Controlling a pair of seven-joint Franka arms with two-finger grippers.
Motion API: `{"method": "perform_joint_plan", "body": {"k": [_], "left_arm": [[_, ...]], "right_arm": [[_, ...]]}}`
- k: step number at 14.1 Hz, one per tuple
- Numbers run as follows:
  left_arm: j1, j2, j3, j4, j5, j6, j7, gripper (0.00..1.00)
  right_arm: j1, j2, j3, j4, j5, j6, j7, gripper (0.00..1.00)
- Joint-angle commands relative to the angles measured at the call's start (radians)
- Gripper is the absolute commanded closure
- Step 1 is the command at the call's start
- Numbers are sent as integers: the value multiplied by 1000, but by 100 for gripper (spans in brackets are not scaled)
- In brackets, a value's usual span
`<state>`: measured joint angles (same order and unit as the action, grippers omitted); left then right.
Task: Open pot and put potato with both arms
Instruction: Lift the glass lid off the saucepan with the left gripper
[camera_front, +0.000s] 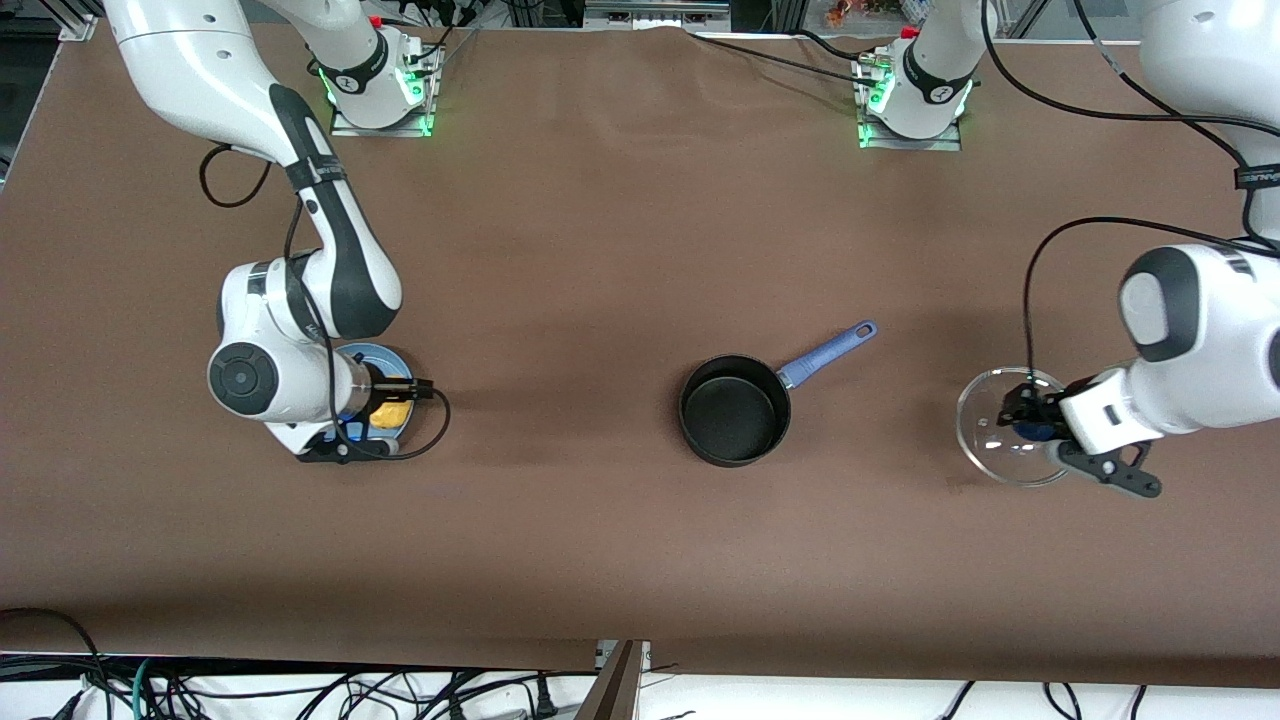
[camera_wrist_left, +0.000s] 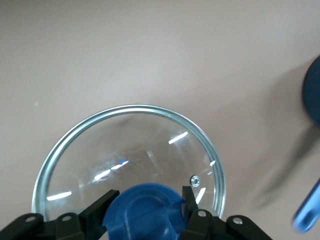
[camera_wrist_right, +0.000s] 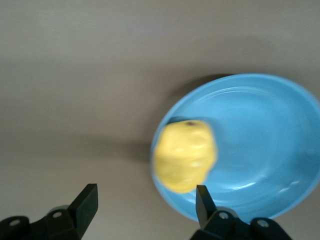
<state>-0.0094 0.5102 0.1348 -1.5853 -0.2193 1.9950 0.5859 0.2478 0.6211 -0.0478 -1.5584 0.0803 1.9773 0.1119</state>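
Over the surface (camera_front: 620, 220) in the front view: my pot (camera_front: 735, 410) sits uncovered near the middle, black bowl empty, blue handle (camera_front: 828, 357) pointing up toward the left arm's base. My left tool (camera_front: 1030, 415) is at the left arm's end of the surface, clamped on the blue knob (camera_front: 1030, 432) of the glass lid (camera_front: 1005, 428), well apart from the pot. Parked out there, I judge, so the pot mouth is free. I can't tell whether the lid rests on the surface or hangs above it. My right tool (camera_front: 395, 395) is at the right arm's end, over the light-blue plate (camera_front: 375, 355), with the potato (camera_front: 392, 412) showing yellow-orange beside it; the wrist hides most of the plate.

Left wrist view: left tool (camera_wrist_left: 150, 200) narrow, fingers (camera_wrist_left: 100, 205) tight against either side of the knob (camera_wrist_left: 145, 212), lid (camera_wrist_left: 127, 165) filling the lower part, bare surface around. Pot rim and handle tip show at the edge, blurred. Grip on the knob keeps the glass level.

Right wrist view: right tool (camera_wrist_right: 145, 200) spread wide, holding nothing. Potato (camera_wrist_right: 185, 156) lies at the plate (camera_wrist_right: 250, 150) rim, apart from both fingers (camera_wrist_right: 87, 200). It looks off-centre toward one finger, so I'd guess the tool needs lining up before closing. Blur here.

Judgement: opening done, potato pickup not yet done; pot is ready to receive.
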Motion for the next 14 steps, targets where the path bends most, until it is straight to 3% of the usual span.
{"method": "perform_joint_plan", "body": {"k": [1, 4, 6, 8, 14], "left_arm": [[-6, -30, 77, -100, -60, 54, 187, 42], [32, -32, 137, -217, -61, 135, 302, 41], [74, -30, 138, -269, -63, 227, 371, 41], [97, -27, 140, -289, -64, 240, 379, 41], [180, 62, 140, -309, -216, 318, 558, 39]], "right_arm": [[-10, 25, 0, -8, -28, 29, -28, 11], [-18, 54, 0, -35, -22, 86, -29, 11], [-19, 65, 0, -35, -16, 100, -29, 11], [-19, 68, 0, -38, -16, 104, -31, 13], [-24, 65, 0, -37, -17, 95, -35, 47]]}}
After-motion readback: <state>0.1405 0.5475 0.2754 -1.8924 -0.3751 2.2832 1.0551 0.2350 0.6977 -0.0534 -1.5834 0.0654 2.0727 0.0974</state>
